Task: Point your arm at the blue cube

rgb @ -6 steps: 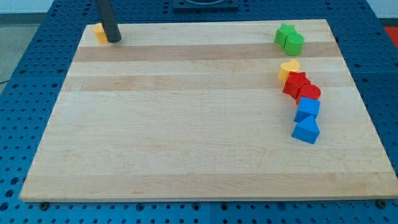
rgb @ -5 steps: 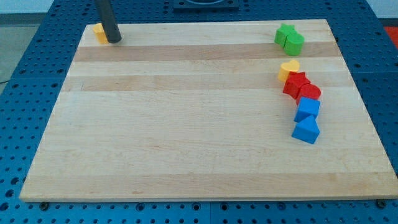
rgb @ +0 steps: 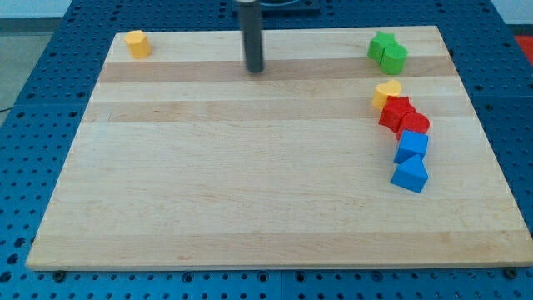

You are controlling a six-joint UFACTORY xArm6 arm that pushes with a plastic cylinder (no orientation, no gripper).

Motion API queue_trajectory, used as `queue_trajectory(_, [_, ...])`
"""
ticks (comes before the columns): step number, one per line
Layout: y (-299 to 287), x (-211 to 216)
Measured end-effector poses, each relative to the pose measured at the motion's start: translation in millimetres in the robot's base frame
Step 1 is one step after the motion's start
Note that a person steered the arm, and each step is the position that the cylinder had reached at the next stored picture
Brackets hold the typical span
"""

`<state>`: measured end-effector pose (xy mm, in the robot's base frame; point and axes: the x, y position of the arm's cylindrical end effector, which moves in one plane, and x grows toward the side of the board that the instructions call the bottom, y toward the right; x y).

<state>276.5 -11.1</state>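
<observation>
Bare table [rgb: 233,183] lay open from my tip [rgb: 254,71] toward the view's bottom and right. Well right of the tool, a touching chain barred the way: yellow heart [rgb: 386,92], red star [rgb: 396,111], red cylinder [rgb: 415,124], blue cube [rgb: 411,146], blue wedge-like block [rgb: 409,174]. Two green blocks [rgb: 387,51] stood farther up-right; a yellow block [rgb: 137,43] stood far left.

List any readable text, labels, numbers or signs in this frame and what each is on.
None. No words, numbers or signs show on the wooden board, the blue pegboard around it, the coloured blocks, such as the blue cube, or the rod ending in my tip.
</observation>
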Motion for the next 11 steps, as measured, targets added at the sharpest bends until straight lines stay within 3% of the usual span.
queue_trajectory(1, [60,-61])
queue_trajectory(2, [100,-82])
queue_trajectory(3, [221,-82])
queue_trajectory(4, [333,-35])
queue_trajectory(5, [356,-10])
queue_trajectory(7, [356,108])
queue_trajectory(8, [348,144])
queue_trajectory(11, [304,189])
